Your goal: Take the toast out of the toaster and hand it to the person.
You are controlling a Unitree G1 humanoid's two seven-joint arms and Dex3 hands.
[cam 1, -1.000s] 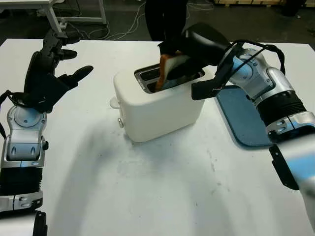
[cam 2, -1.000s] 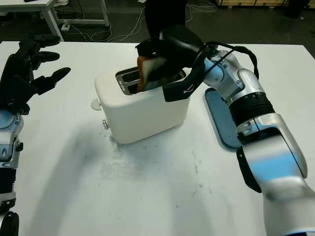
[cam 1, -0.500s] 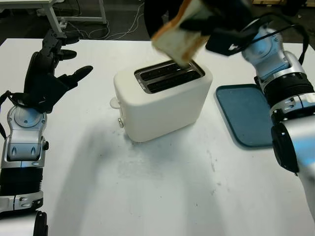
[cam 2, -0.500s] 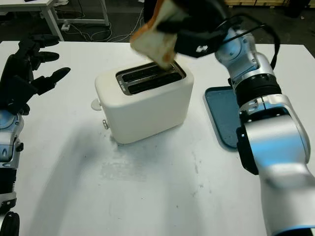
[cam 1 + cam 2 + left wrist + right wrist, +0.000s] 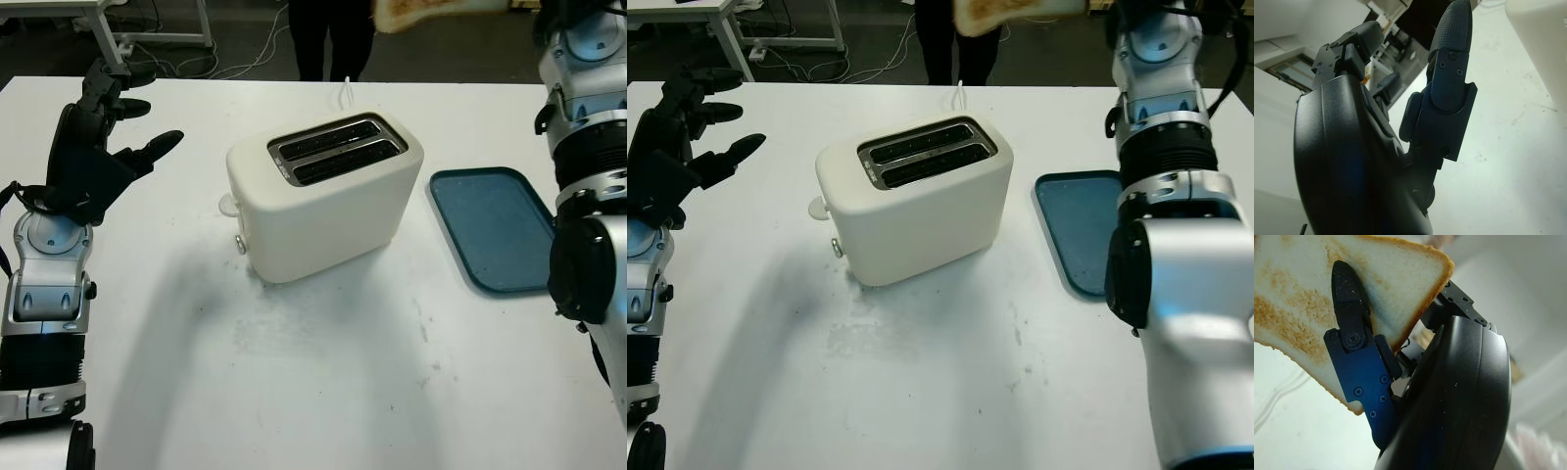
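Observation:
The slice of toast (image 5: 431, 10) is high above the far edge of the table, lying almost flat at the top of the head views. My right hand (image 5: 1376, 338) is shut on the toast (image 5: 1303, 298), with one black finger (image 5: 1349, 333) pressed across its browned face. My right forearm (image 5: 588, 69) reaches steeply upward at the right. The white toaster (image 5: 323, 201) stands in the middle of the table, and both of its slots (image 5: 338, 149) hold nothing. A person in dark trousers (image 5: 328, 39) stands behind the far edge. My left hand (image 5: 98, 147) is open, raised over the table's left side.
A blue tray (image 5: 495, 230) lies flat to the right of the toaster. The toaster's white cord (image 5: 345, 93) runs off toward the far edge. White table legs and cables (image 5: 167, 44) sit on the dark floor at the back left.
My right hand pulled the toast out of the toaster's slot and carried it up and back toward the person. The slots now stand bare. The left arm has not moved.

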